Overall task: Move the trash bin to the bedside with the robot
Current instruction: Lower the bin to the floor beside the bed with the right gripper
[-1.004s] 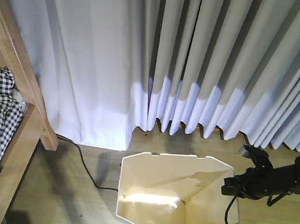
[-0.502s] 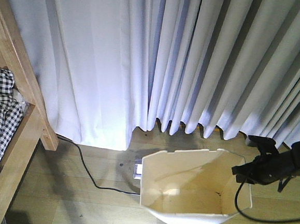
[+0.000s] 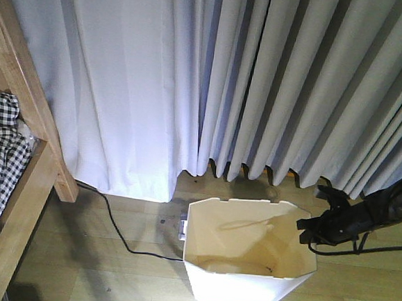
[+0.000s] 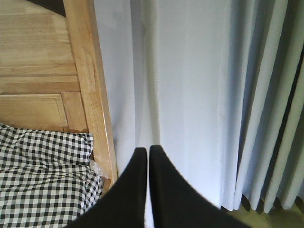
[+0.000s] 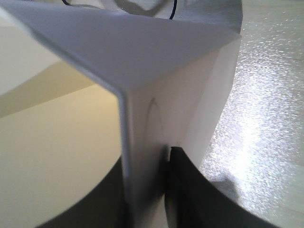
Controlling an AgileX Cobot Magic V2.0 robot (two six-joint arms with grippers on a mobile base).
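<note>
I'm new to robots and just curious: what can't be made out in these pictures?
Front view: the bed is cut off by the left edge; the right claw is too small and dark to read; the floor cable vanishes behind the trash bin.
Right wrist view: the bin's wall fills much of the blurred frame, so most of the surroundings are hidden.
Left wrist view: the left claw shows only its tips; its arm is out of frame.

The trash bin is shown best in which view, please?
The exterior front-facing view: the trash bin shows rim, inside and front wall. The right wrist view shows only one wall between the right fingers; the left wrist view, none.
</note>
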